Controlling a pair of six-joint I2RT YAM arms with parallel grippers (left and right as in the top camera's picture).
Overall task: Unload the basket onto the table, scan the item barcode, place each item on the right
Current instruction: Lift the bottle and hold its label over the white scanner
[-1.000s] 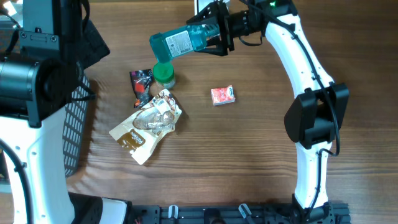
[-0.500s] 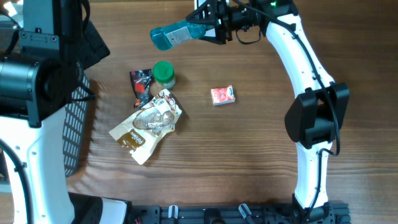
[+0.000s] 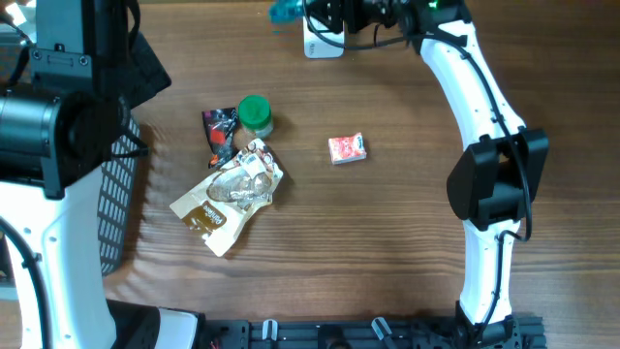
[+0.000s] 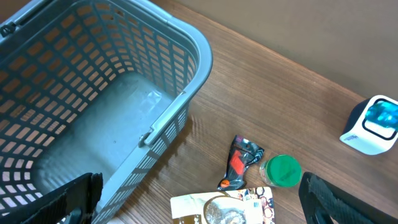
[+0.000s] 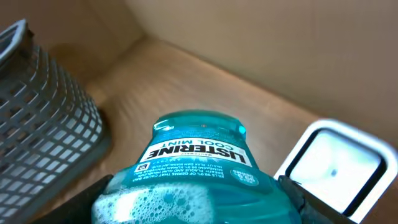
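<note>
1. the listerine bottle (image 5: 196, 180) is blue-green, and its label says "cool mint". there are bubbles inside it.
2. the bottle is up in the air at the far edge of the table (image 3: 387, 252). from overhead only its end (image 3: 283, 10) shows, at the top edge of the picture.
3. the right gripper (image 3: 334, 12) pinches the bottle. one dark finger (image 5: 297, 190) shows on each side of it in the right wrist view.
4. the white scanner (image 5: 333, 165) sits on the table just beside the bottle, on its right in the right wrist view. from overhead the scanner (image 3: 323, 44) is right under the gripper.
5. a small red box (image 3: 347, 148) lies near the middle of the table, well apart from the scanner.
6. a jar with a green lid (image 3: 256, 114) stands left of the red box. a dark snack packet (image 3: 219, 131) lies just beside the jar.
7. a brown and white bag (image 3: 228, 194) lies below the jar and the packet, and its top end touches the packet.
8. a grey basket (image 4: 93, 93) stands at the left side of the table.
9. the left gripper (image 4: 200, 180) hangs high over the basket and the snacks. its fingers are spread wide and hold nothing.
</note>
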